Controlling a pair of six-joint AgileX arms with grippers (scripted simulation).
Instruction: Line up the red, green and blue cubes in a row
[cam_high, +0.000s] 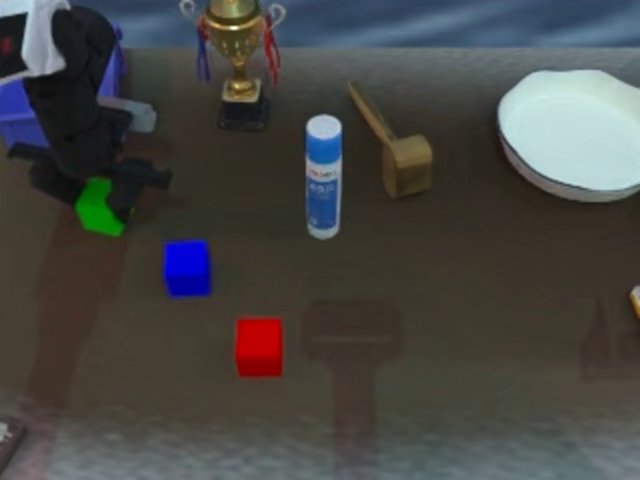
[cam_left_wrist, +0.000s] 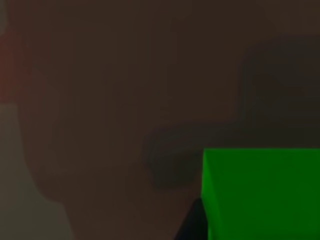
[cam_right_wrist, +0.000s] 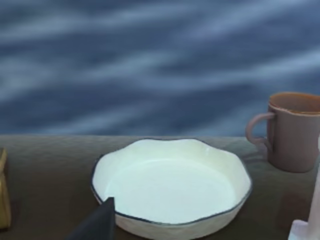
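The counter (cam_high: 450, 300) carries a white dish (cam_high: 572, 130) at the far right, a gold trophy (cam_high: 240, 60), a wooden mallet (cam_high: 395, 150) and a glue stick (cam_high: 323, 176) near the middle. At the far left, in front of a blue bin (cam_high: 20, 115), the left tool (cam_high: 105, 205) is clamped on the green cube (cam_high: 98, 208), which fills a corner of the left wrist view (cam_left_wrist: 260, 195). The blue cube (cam_high: 187, 268) sits just right of it and nearer, the red cube (cam_high: 259, 346) nearer still. The right tool (cam_right_wrist: 97, 222) faces the dish; whether it is apart or together I cannot tell.
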